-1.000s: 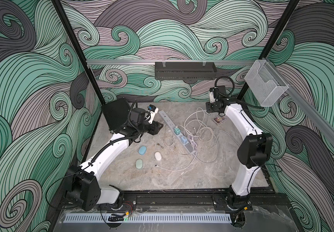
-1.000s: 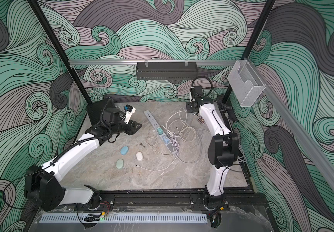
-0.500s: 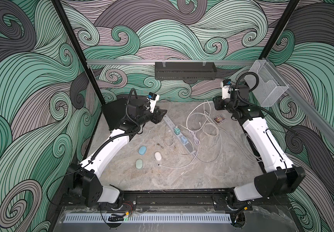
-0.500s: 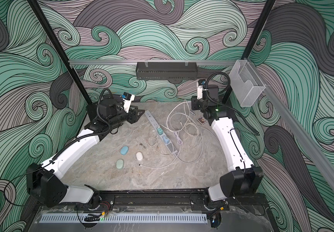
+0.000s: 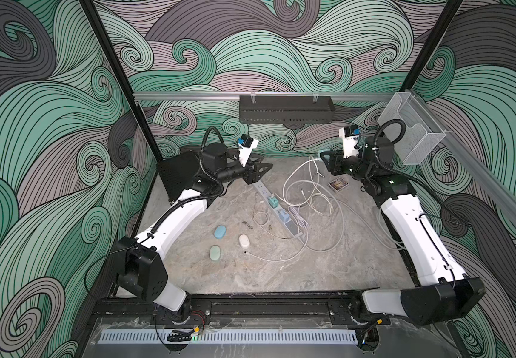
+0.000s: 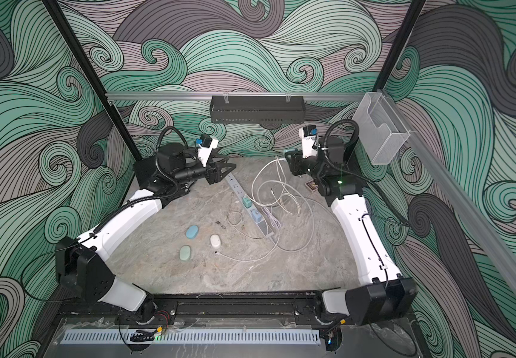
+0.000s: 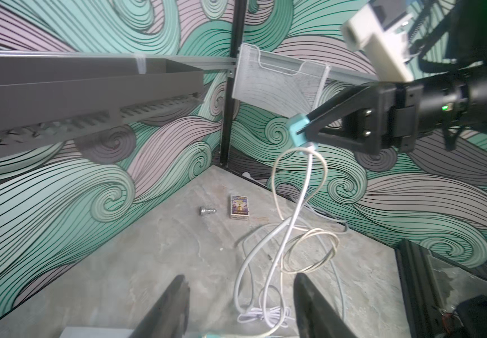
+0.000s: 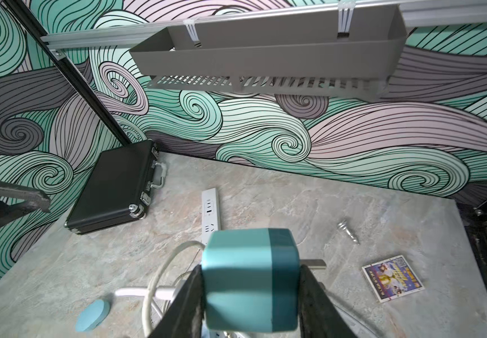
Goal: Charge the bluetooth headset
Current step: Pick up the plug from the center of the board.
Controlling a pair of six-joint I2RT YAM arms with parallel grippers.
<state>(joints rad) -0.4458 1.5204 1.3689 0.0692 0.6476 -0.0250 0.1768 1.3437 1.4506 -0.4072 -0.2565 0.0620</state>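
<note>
The right gripper [image 8: 251, 272] is clenched on a teal charger block [image 7: 297, 131], held in the air, and a white cable [image 7: 297, 204] droops from it to the table [image 5: 281, 272]. The left gripper [image 7: 239, 276] hangs spread and empty near the far end of the power strip [image 5: 276, 207]. The headset's oval cases lie left of the strip: a blue case [image 5: 220, 231], a white case [image 5: 244, 240] and a green case [image 5: 215, 253].

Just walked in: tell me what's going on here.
The right end effector is clamped on a teal cube-shaped charger plug, held in the air with its white cable dangling in loops. The left end effector hangs open and empty near the far end of the white power strip. A pale blue oval case, a white oval case and a green oval case lie untouched.
</note>
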